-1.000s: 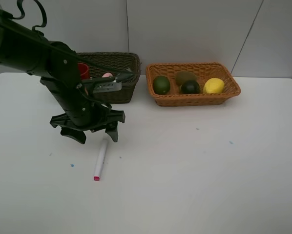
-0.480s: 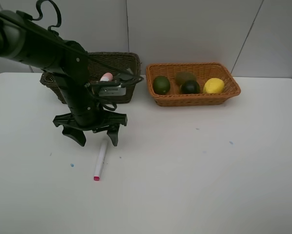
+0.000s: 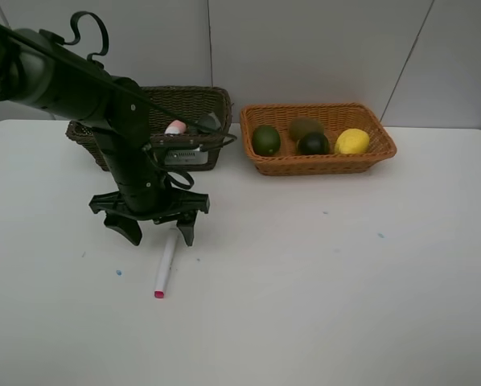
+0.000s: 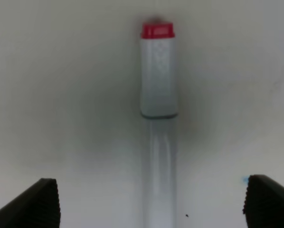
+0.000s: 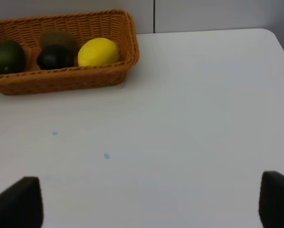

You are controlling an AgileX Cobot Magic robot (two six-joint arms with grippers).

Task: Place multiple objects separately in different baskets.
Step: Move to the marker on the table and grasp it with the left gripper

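Left hand poised over the marker, the last loose item on the desk.

The left hand (image 3: 154, 233), at center left of the high view, hangs spread wide just above the upper end of the marker (image 3: 166, 265), which lies on the desk (image 3: 321, 281) with its pink tip toward the bottom of the frame. The wrist view shows the marker centred between the 2 fingertips (image 4: 37, 202), so a straight descent and an even squeeze across the barrel should hold it; pinching too near its end could let it tip. The right hand (image 5: 146, 204) is wide and empty. The dark basket (image 3: 212, 100), upper left, holds a pink bottle (image 3: 174, 127) and a dark grey item; anything else inside is hidden by the arm. The orange basket (image 3: 377, 133), upper center-right, holds 2 green fruits (image 3: 265, 140), a kiwi (image 3: 305, 127) and a lemon (image 3: 352, 141).
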